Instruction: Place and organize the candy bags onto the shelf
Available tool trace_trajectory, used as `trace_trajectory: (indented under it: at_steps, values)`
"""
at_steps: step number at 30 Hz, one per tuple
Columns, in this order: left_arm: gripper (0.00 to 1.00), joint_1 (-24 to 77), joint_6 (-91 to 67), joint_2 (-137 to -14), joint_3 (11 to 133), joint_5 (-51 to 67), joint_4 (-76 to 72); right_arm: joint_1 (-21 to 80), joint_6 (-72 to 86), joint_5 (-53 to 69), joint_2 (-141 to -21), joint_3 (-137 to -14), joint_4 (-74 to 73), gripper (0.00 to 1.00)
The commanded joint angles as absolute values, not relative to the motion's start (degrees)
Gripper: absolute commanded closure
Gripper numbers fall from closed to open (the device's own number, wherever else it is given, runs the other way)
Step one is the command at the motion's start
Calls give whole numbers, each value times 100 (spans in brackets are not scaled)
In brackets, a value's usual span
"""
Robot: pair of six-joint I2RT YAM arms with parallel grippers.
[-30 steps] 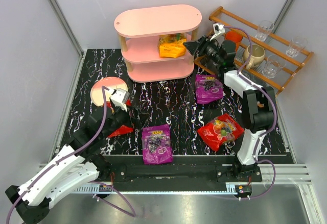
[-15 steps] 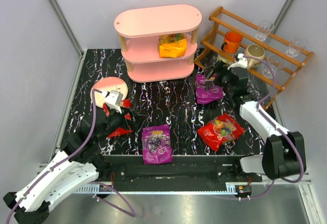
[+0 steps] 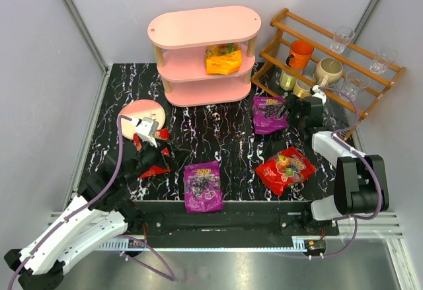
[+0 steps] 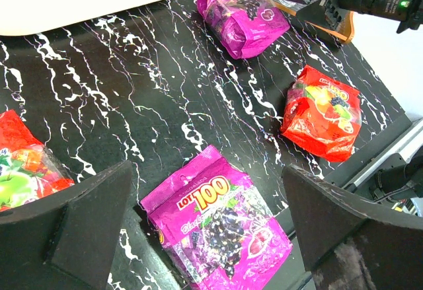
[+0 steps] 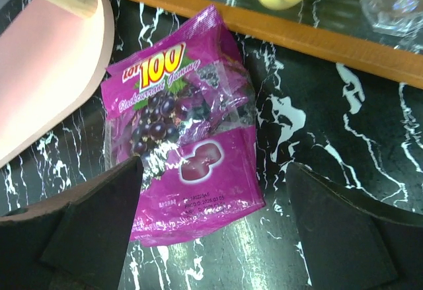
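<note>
Four candy bags (image 3: 285, 169) on bench (image 3: 225, 131), orange one (image 3: 222, 61) on shelf (image 3: 198, 29). Your right gripper (image 5: 211, 197), spread wide, hangs directly over purple bag (image 5: 182, 125) beside shelf, bag's long axis crossing closing line. Left gripper (image 4: 206, 178) likewise spread.

Robot test cell in a lab, set up with household props.

Plain pale walls (image 3: 39, 72) framed by aluminium profile posts (image 3: 79, 22) box in a black marble-patterned worktop (image 3: 225, 131). Two robot arms, the left arm (image 3: 73, 227) and the right arm (image 3: 344, 164), are bolted to a metal rail (image 3: 231, 242) at the near edge, with purple cables (image 3: 122, 164) looping along them. The things on the worktop look staged: a pink three-tier shelf (image 3: 201, 26), a brown slatted wooden rack (image 3: 317, 29) with an orange mug (image 3: 301, 53) and drinking glasses (image 3: 342, 37), and glossy candy bags (image 3: 203, 185) lying flat on the surface, plus an orange bag (image 3: 221, 60) on the shelf's middle tier.
</note>
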State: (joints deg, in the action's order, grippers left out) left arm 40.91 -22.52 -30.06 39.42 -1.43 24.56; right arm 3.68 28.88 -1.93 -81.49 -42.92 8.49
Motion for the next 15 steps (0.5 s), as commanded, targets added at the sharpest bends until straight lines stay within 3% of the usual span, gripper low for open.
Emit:
trace_trajectory:
  at_steps: [1,10,15]
  values:
    - [1,4069,-2303,-2892,4017,-35,2496,308,2751,149,-8472,-4377,1380,2]
    - [1,4069,-2329,-2786,3964,-53,2540,220,2970,510,-9140,-4307,1652,4]
    - [1,4069,-2347,-2725,3920,-44,2558,220,3015,588,-9193,-4201,1793,19]
